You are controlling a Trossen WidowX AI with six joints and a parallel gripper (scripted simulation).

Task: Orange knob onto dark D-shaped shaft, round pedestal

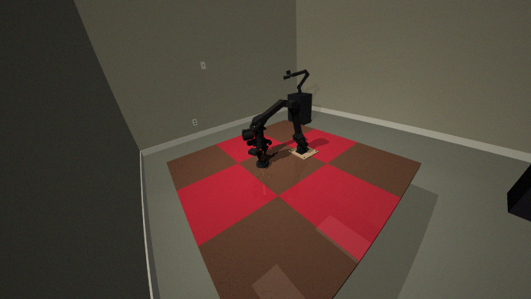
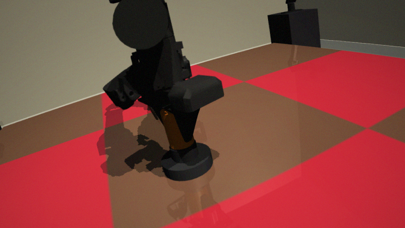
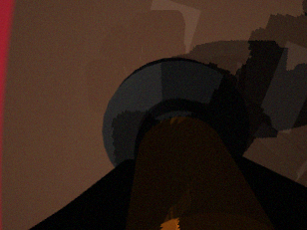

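Observation:
The orange knob is held between the black fingers of my gripper, which is shut on it. In the exterior view the knob leans, its upper end to the left. Its lower end is at the raised dark centre of the round pedestal, above the wide base disc. Whether it touches the centre part cannot be told. The D-shaped shaft and the flat sides are hidden. In the wrist view the knob covers the middle and near part of the pedestal.
The pedestal stands on a red and brown checkered table top. The arm's pale base plate is behind the gripper in the top view. A dark box with another arm on it stands beyond the table.

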